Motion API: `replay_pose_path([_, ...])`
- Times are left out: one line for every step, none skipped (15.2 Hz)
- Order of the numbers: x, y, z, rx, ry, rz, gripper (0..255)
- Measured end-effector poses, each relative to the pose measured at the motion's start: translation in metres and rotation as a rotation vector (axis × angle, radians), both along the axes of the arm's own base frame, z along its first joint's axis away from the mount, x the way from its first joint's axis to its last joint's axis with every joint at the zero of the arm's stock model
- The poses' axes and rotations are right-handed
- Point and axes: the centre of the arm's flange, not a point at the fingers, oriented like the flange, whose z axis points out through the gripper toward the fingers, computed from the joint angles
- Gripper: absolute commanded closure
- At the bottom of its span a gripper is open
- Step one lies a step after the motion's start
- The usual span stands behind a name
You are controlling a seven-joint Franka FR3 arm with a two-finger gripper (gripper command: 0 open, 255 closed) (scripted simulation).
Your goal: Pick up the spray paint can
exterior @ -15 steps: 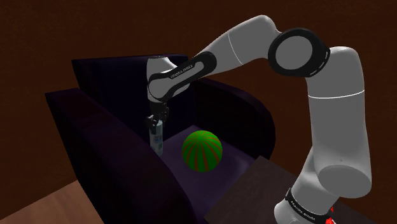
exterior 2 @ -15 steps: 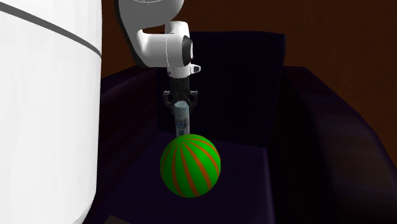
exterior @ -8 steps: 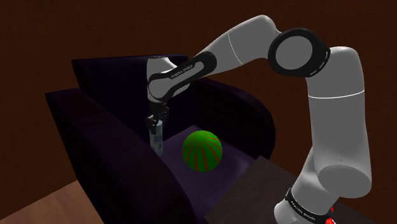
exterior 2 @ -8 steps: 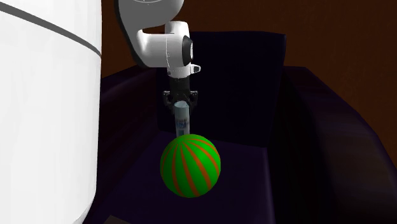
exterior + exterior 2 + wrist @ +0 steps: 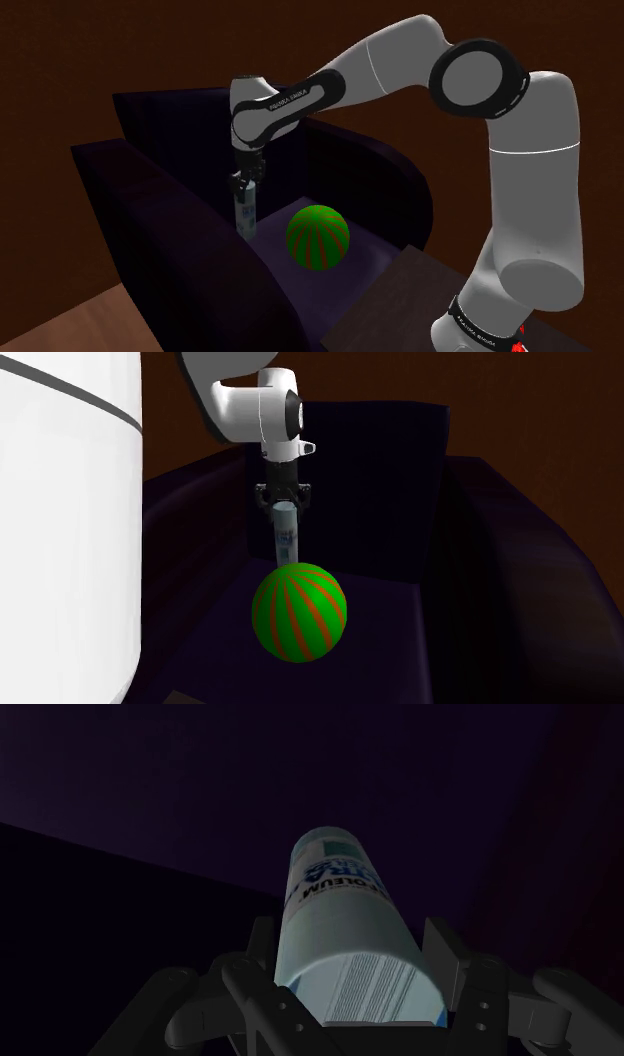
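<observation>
- If you stand at the chair's open front, the closest thing is the green ball with red stripes (image 5: 299,613), sitting on the seat of the dark purple armchair (image 5: 500,552).
- It sits just in front of the spray paint can (image 5: 287,537) and hides the can's lower end from this side, so I can't tell if the can is clear of the cushion.
- That ball is my first worry. Any sideways swing while the can is this low would probably clip it and send it rolling off the seat.
- Right behind the ball, the black gripper (image 5: 284,504) has its fingers clamped on the can's upper end, one on each side.
- Second worry: it's a smooth round body pinched high up, so a jerky move could let it pivot or slide out of the pinch.
- As for which way it points, the can stands upright with its long axis pretty much vertical, in line with the fingers. The held end is up and the flat far end faces down at the seat.
- Further back is the chair's tall backrest, then a brown wall (image 5: 400,377).
</observation>
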Motion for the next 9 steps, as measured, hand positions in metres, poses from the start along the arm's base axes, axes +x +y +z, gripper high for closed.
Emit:
replay_pose_path([0.0, 0.0, 0.005, 0.0, 0.0, 0.0, 255])
replay_pose_path([0.001, 0.0, 0.011, 0.0, 0.0, 0.0, 255])
replay_pose_path([0.001, 0.0, 0.017, 0.0, 0.0, 0.0, 255])
replay_pose_path([0.001, 0.0, 0.022, 0.0, 0.0, 0.0, 255])
replay_pose_path([0.0, 0.0, 0.027, 0.0, 0.0, 0.0, 255])
replay_pose_path([0.0, 0.0, 0.032, 0.0, 0.0, 0.0, 255])
replay_pose_path([0.0, 0.0, 0.037, 0.0, 0.0, 0.0, 255])
replay_pose_path([0.0, 0.0, 0.042, 0.0, 0.0, 0.0, 255])
replay_pose_path([0.0, 0.0, 0.045, 0.0, 0.0, 0.0, 255])
